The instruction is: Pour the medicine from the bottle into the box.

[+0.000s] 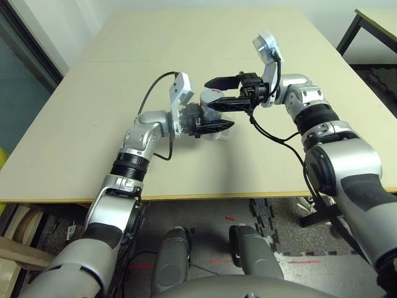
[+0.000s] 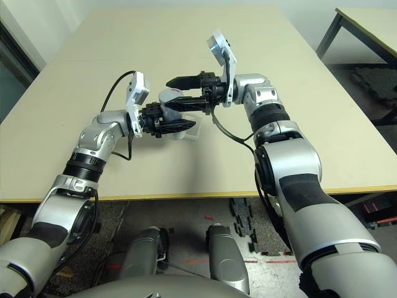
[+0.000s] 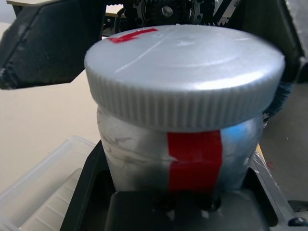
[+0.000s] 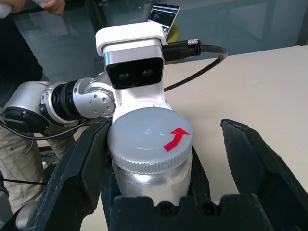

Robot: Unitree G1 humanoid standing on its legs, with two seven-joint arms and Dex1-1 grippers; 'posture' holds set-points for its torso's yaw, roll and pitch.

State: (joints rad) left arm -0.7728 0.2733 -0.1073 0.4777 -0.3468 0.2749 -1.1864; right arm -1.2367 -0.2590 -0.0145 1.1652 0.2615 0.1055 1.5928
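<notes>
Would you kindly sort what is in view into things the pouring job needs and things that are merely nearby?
Needed for the job:
- bottle, cap on, held in the left claw
- box, on the table under the bottle
- right claw, open around the cap

Merely nearby:
- table
- second table, far right
- person beyond the table

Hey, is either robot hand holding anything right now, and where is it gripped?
The left hand holds the bottle by its body, below the cap. The right hand is open around the cap, not gripping.
</notes>
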